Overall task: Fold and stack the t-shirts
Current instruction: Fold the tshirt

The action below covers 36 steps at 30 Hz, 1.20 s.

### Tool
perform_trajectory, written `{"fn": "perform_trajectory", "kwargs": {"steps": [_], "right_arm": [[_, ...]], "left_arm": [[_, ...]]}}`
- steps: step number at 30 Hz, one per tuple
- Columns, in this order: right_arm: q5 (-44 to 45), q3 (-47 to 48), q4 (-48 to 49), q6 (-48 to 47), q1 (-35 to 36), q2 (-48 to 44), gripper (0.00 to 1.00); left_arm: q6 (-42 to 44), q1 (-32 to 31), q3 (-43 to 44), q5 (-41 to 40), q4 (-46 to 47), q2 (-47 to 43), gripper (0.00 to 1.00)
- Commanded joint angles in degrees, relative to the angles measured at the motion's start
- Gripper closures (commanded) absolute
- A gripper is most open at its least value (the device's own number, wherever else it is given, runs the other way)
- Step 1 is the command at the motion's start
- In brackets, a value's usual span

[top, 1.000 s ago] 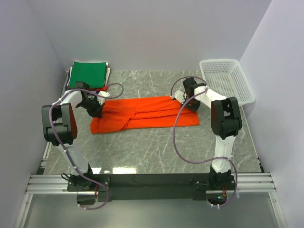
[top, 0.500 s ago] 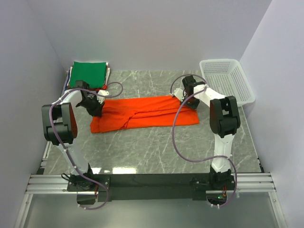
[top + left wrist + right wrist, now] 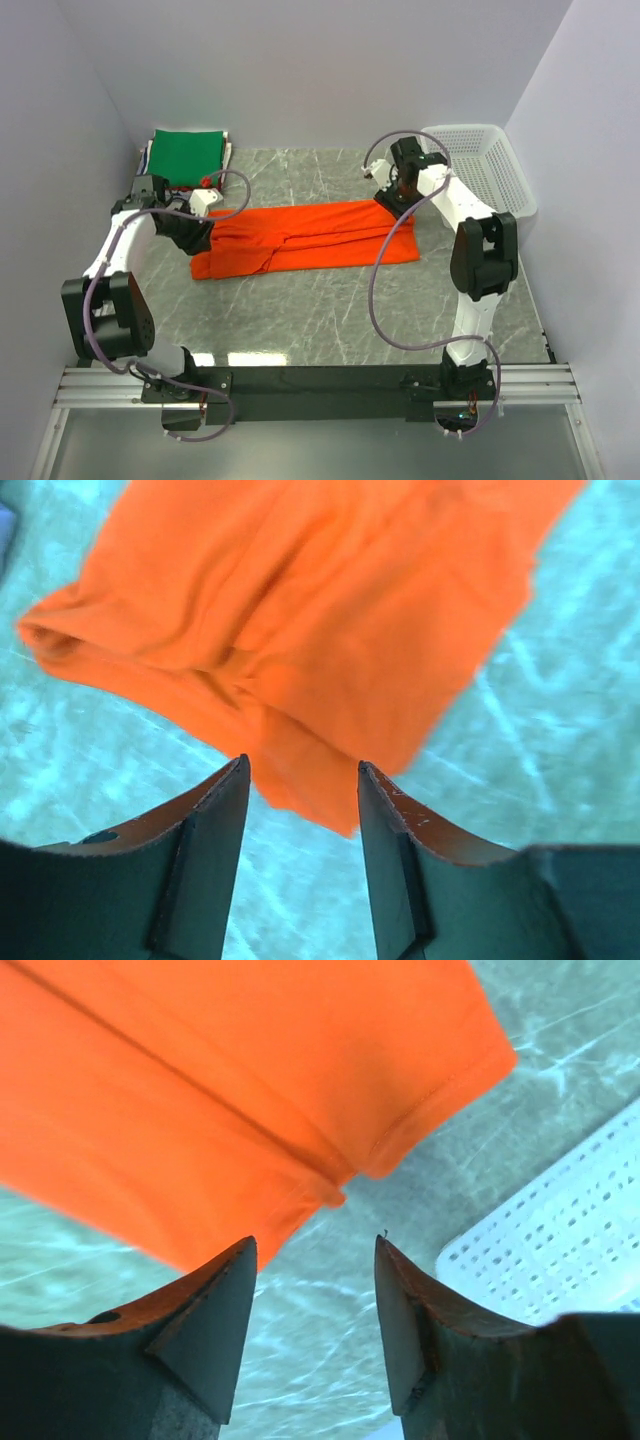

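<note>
A bright orange t-shirt lies on the marble table, folded into a long strip running left to right. My left gripper hovers over its left end. In the left wrist view this gripper is open, with a corner of the orange cloth lying below the gap, apart from both fingers. My right gripper hangs above the strip's right end. It too is open, with only table between its fingers and the orange hem just beyond. A folded green t-shirt tops a pile at the back left.
A white lattice basket stands at the back right, close to the right gripper, and its rim shows in the right wrist view. White walls close in the table on the left, back and right. Cables loop off both wrists.
Both grippers have gone from shut to open and let go of the orange shirt's ends. Both have lifted off the cloth, the right towards the back; the left arm's elbow has swung towards the near edge.
</note>
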Motion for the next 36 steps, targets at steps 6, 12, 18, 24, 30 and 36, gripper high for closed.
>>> {"fn": "perform_trajectory", "kwargs": {"steps": [6,12,18,24,30,36], "right_arm": [[-10.8,-1.3,-6.8,9.4,1.8,-6.3,0.53],[-11.9,-6.5,-4.8,10.8,2.3,-8.1,0.55],[-11.8,-6.9,-5.0,10.8,2.3,-7.8,0.55],[-9.9,-7.4,-4.7,9.8,2.2,-8.0,0.56],[-9.8,-7.4,-4.6,9.4,2.3,-7.6,0.56],[-9.2,-6.4,-5.2,9.0,2.3,-7.0,0.57]], "left_arm": [[-19.4,-0.5,-11.3,4.7,2.4,-5.2,0.51],[-30.5,-0.6,-11.5,2.6,4.8,-5.5,0.49],[-35.3,0.4,-8.8,0.7,5.7,-0.1,0.49],[-34.8,1.3,-6.1,2.3,2.6,5.6,0.49],[-34.8,1.3,-6.7,0.5,2.7,7.0,0.49],[-35.3,1.3,-6.5,-0.2,2.2,9.8,0.50]]}}
